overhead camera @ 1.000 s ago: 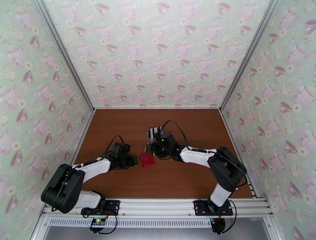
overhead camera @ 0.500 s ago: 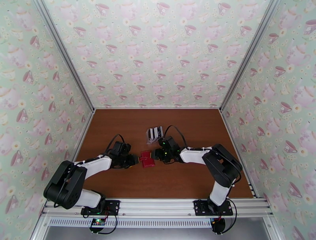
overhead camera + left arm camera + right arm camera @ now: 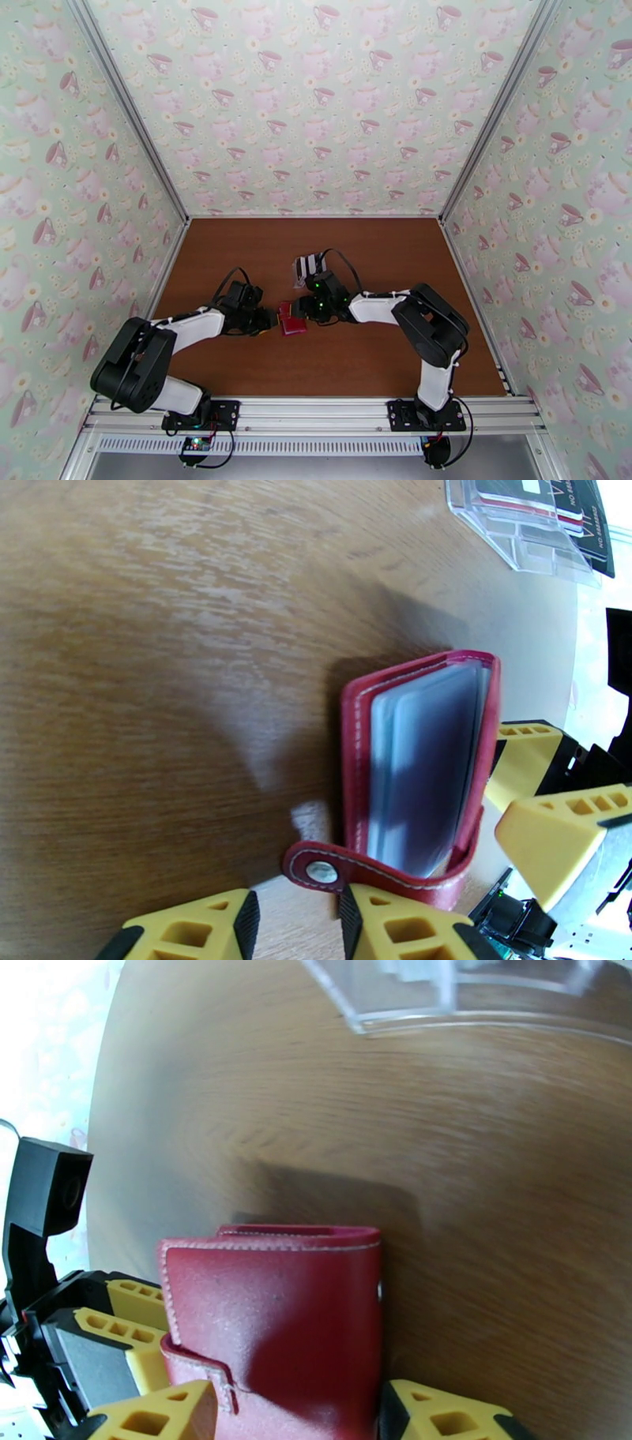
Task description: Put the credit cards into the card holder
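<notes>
The card holder (image 3: 291, 319), a red wallet with pale blue-grey pockets, stands partly open on its edge on the brown table. In the left wrist view its snap tab (image 3: 320, 869) sits at the tips of my left gripper (image 3: 296, 906), which is open. My left gripper (image 3: 272, 322) is at its left side. My right gripper (image 3: 302, 309) is at its right, open. In the right wrist view the right gripper (image 3: 296, 1414) has a finger on either side of the red cover (image 3: 276, 1315). The credit cards (image 3: 310, 265) stand in a clear rack just behind.
The clear plastic slotted rack (image 3: 521, 535) holds black and white cards beyond the wallet, and its front wall (image 3: 442, 999) is close ahead of the right wrist. Patterned walls (image 3: 118, 237) enclose the table on three sides.
My right arm has pulled back from the rack and come down to the wallet's right side. The wallet has shifted slightly left and looks narrower. The left arm has barely moved.
</notes>
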